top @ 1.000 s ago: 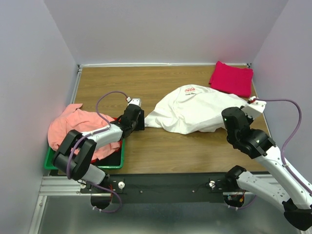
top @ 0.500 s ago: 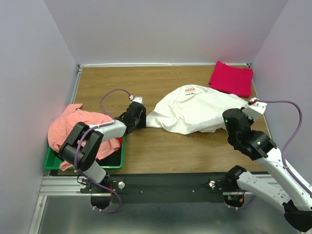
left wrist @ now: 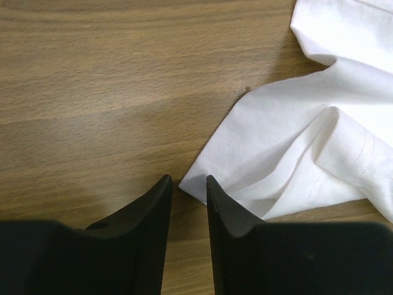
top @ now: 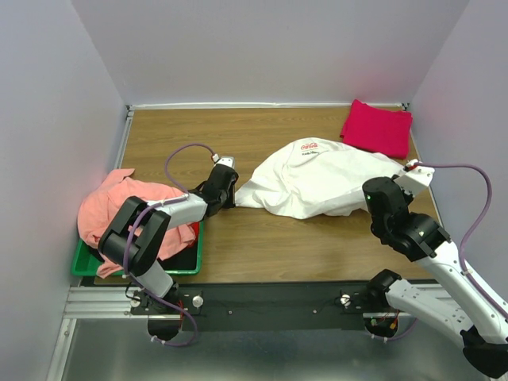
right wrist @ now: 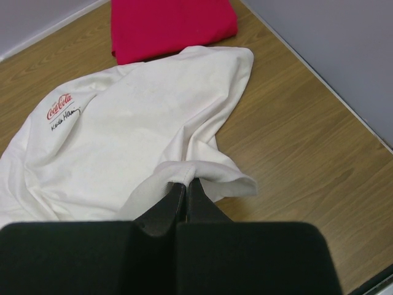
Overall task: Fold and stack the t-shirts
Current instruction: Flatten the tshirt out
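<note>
The large white t-shirt (top: pixel 317 178) with a red chest print lies crumpled across the middle of the table. My left gripper (top: pixel 230 197) sits low at its left corner. In the left wrist view, the left gripper (left wrist: pixel 187 178) has its jaws a narrow gap apart, and the corner of the white t-shirt (left wrist: pixel 288 141) lies just at the tips between them, not yet gripped. My right gripper (right wrist: pixel 186 182) is shut on the hem of the white t-shirt (right wrist: pixel 123 129) at its right side. A folded magenta-red t-shirt (top: pixel 377 127) lies at the back right. A salmon-pink t-shirt (top: pixel 119 206) is heaped over the bin.
A green plastic bin (top: pixel 178 267) stands at the front left under the pink heap, with the left arm reaching over it. Grey walls close in the table on three sides. Bare wood shows between the white t-shirt and the near edge.
The left arm's elbow has swung right and its wrist has edged closer to the white t-shirt's corner. The right arm and the t-shirts have stayed put.
</note>
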Available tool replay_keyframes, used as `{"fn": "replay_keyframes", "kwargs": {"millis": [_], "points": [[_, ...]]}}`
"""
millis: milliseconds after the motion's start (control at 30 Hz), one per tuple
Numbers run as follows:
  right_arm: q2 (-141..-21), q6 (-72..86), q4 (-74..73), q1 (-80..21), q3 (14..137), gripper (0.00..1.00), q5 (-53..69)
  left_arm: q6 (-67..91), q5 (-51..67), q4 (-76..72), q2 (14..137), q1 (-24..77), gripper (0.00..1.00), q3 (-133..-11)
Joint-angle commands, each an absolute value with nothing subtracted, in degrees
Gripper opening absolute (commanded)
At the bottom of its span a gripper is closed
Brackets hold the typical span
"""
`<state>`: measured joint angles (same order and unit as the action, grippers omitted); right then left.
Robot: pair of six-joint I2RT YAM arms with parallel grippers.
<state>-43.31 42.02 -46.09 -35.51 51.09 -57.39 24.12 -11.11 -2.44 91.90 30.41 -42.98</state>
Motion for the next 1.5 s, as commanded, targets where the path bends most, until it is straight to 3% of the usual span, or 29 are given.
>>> {"fn": "replay_keyframes", "kwargs": {"millis": [0, 133, 300, 767, 867, 900, 1233, 1467], "points": [[-42.5, 43.1, -45.9, -35.2, 50.5, 0.0, -57.7, 23.8, -10.4, -0.4, 92.5, 30.2, 0.36, -43.5], [-42.5, 43.0, -45.8, -35.2, 50.6, 0.0, -57.7, 24.3, -10.1, -0.1, 92.1, 30.3, 0.36, -43.2], [-42.6, 43.0, -45.6, -35.2, 50.6, 0.0, -57.8, 24.3, -9.4, -0.1, 92.5, 30.4, 0.28, -43.6], [-42.4, 42.8, -45.6, -35.2, 50.5, 0.0, -57.8, 24.6, -6.9, -0.2, 93.1, 31.8, 0.28, -43.0], [-42.3, 42.9, -45.5, -35.2, 50.5, 0.01, -57.7, 24.7, -6.7, -0.4, 94.0, 31.8, 0.14, -43.0], [-42.3, 42.8, -45.5, -35.2, 50.5, 0.0, -57.7, 24.8, -6.8, -0.5, 94.0, 31.9, 0.0, -43.0], [-46.0, 41.3, -44.1, -35.2, 52.2, 0.0, -57.0, 23.9, -14.4, 1.8, 87.4, 30.0, 0.0, -51.1], [-55.6, 32.6, -30.9, -35.1, 56.4, 0.0, -55.3, 22.9, -12.4, 1.4, 79.0, 23.1, 0.0, -64.1]]}}
